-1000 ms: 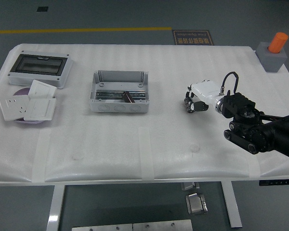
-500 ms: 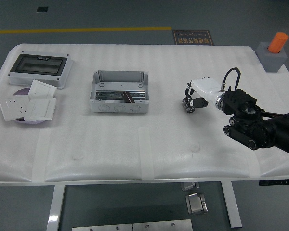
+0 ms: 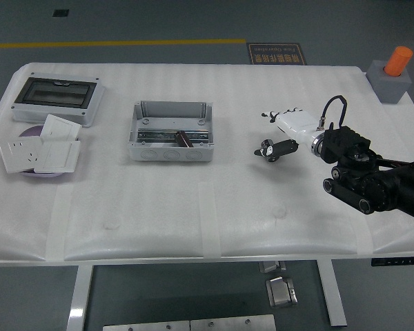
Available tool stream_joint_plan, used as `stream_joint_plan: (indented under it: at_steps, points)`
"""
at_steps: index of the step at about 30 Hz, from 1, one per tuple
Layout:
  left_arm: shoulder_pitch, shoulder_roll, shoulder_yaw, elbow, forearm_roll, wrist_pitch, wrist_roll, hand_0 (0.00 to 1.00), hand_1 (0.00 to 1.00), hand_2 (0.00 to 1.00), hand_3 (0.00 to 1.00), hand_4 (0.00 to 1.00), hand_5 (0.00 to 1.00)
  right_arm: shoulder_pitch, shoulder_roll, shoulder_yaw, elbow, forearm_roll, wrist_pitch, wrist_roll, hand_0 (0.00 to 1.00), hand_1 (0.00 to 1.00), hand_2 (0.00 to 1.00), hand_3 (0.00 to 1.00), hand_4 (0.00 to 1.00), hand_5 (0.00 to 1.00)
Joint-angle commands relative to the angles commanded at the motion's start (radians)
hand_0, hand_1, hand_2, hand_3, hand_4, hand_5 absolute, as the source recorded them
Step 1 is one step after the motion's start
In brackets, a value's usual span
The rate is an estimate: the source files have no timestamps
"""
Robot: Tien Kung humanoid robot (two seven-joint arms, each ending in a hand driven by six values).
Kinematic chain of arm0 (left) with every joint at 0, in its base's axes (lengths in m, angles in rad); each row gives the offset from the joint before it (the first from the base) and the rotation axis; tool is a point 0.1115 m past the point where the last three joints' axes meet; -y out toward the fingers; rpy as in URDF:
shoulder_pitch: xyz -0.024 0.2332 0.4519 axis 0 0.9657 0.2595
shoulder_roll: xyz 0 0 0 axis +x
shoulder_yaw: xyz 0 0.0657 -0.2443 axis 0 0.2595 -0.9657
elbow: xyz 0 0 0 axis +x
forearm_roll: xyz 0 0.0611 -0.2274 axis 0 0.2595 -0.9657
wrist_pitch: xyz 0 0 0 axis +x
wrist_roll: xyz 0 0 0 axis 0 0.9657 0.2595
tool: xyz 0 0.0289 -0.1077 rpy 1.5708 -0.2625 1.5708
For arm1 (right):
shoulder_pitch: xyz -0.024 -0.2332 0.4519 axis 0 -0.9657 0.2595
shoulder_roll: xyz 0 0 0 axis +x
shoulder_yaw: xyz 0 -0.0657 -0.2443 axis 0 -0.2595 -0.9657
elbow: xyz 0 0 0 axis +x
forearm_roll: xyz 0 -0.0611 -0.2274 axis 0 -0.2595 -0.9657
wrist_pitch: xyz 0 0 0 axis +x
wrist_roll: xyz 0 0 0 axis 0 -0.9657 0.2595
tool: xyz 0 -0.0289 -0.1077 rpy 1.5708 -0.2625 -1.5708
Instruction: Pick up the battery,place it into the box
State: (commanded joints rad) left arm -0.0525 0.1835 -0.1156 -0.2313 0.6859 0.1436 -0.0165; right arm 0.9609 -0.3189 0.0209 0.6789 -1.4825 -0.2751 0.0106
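A grey open box [image 3: 170, 131] stands at the table's middle back. A dark cylinder-like battery [image 3: 184, 138] lies inside it on the metal rail. My right hand [image 3: 265, 132], with a white palm and black fingers, is over the table well to the right of the box. Its fingers [image 3: 274, 147] are spread and hold nothing. The black right arm [image 3: 372, 183] comes in from the right edge. The left arm is out of view.
A grey enclosure with a dark clear lid [image 3: 55, 98] sits at the back left. In front of it, white socket panels [image 3: 38, 153] lie on a purple plate. A grey block with an orange cylinder [image 3: 393, 74] stands at the back right corner.
The right hand's fingers have uncurled from a loose curl to a spread pose. The hand has lifted and shifted slightly right. The box and battery have not moved.
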Motion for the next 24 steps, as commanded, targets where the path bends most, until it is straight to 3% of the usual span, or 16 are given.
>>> stream_joint_plan:
  at_steps: [9,21,22,24]
  points:
    - [0.003,-0.001,0.005,0.000,-0.008,0.001,-0.003,0.590,0.613,0.482,0.612,0.438,0.520,-0.023,-0.035,0.007,0.006,-0.050,0.018,0.008,0.977,0.848,0.852,0.985,0.998,0.743]
    - [0.004,-0.001,0.012,-0.001,-0.017,0.004,-0.008,0.590,0.613,0.481,0.611,0.432,0.517,-0.046,-0.059,0.018,0.059,-0.107,-0.029,0.041,0.958,0.834,0.819,0.930,0.998,0.756]
    - [0.004,-0.001,0.011,-0.001,-0.015,0.003,-0.007,0.590,0.613,0.480,0.611,0.430,0.516,-0.047,-0.059,0.019,0.061,-0.112,-0.032,0.044,0.920,0.800,0.788,0.874,0.891,0.666]
    - [0.003,-0.001,0.011,-0.001,-0.014,0.004,-0.008,0.590,0.613,0.480,0.611,0.430,0.516,-0.049,-0.059,0.021,0.063,-0.120,-0.035,0.048,0.920,0.800,0.788,0.874,0.891,0.666]
